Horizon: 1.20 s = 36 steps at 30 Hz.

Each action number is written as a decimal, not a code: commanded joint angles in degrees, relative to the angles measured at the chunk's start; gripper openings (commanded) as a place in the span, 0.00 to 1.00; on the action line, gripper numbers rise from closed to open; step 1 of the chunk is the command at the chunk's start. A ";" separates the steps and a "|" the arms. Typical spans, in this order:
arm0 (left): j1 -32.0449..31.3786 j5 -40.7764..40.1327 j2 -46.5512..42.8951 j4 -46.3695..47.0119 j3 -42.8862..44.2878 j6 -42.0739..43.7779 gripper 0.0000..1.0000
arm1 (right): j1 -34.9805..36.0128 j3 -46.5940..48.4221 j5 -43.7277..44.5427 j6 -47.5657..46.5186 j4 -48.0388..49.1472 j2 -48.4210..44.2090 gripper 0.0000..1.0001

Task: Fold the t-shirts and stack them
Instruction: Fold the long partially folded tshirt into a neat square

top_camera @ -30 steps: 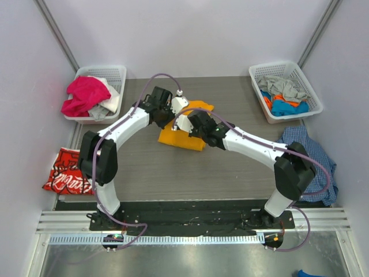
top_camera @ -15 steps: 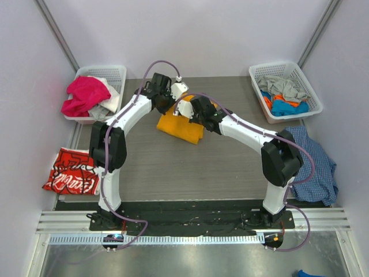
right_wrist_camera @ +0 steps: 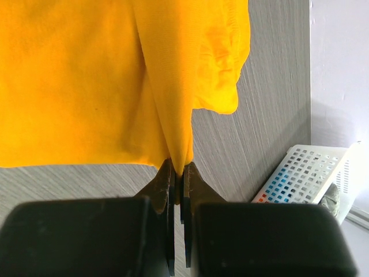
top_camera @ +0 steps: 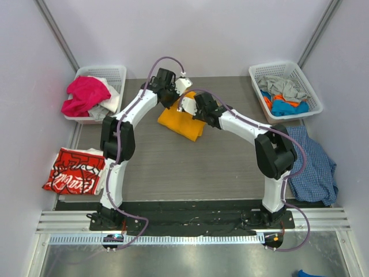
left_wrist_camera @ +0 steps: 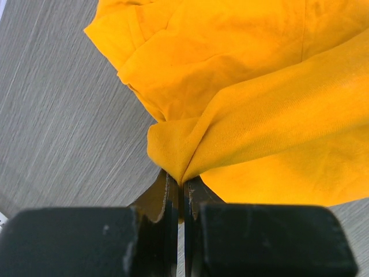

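A bright orange-yellow t-shirt [top_camera: 180, 122] hangs bunched over the far middle of the table, held up between both arms. My left gripper [left_wrist_camera: 183, 183] is shut on a pinched fold of the orange t-shirt [left_wrist_camera: 230, 86], and its head [top_camera: 167, 92] sits at the cloth's far left corner. My right gripper [right_wrist_camera: 179, 170] is shut on another edge of the orange t-shirt [right_wrist_camera: 75, 81], with its head [top_camera: 203, 109] at the cloth's right side. A red t-shirt with white lettering [top_camera: 74, 171] lies folded at the table's left edge.
A white basket [top_camera: 118, 74] at the back left holds pink and white cloth. Another white basket [top_camera: 275, 68] at the back right holds grey, blue and orange cloth. A blue checked shirt [top_camera: 311, 164] lies at the right edge.
Both arms have reached farther from their bases toward the back of the table, carrying the orange t-shirt. The cloth has bunched narrower and shifted back.
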 commanded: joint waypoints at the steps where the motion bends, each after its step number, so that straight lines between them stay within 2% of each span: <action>1: 1.49 -2.32 -0.17 1.94 3.13 1.20 0.00 | -1.72 3.63 0.69 -1.03 0.19 0.08 0.01; 20: 1.58 -5.84 4.93 9.67 9.63 1.55 0.00 | -5.76 8.30 -0.89 -2.26 0.46 4.21 0.01; 25: 1.41 -7.67 6.16 13.36 10.16 1.37 0.04 | -6.82 9.35 -0.89 -2.44 0.81 6.06 0.01; 28: 1.49 -8.74 7.04 15.91 9.46 0.59 0.19 | -7.35 9.35 -0.54 -2.79 1.95 6.85 0.01; 29: 1.41 -9.09 7.30 17.66 8.85 0.50 0.30 | -7.43 9.35 -0.45 -2.87 2.21 7.11 0.01; 32: 1.06 -11.29 7.83 20.91 8.14 0.06 0.47 | -8.05 9.61 0.51 -3.14 3.97 8.34 0.02; 34: 0.79 -12.78 8.35 22.50 7.88 -0.38 0.57 | -8.49 10.40 0.69 -3.23 4.41 9.48 0.02; 36: 0.44 -14.80 9.06 24.26 7.87 -0.38 0.61 | -8.93 11.72 0.86 -3.31 4.50 10.28 0.02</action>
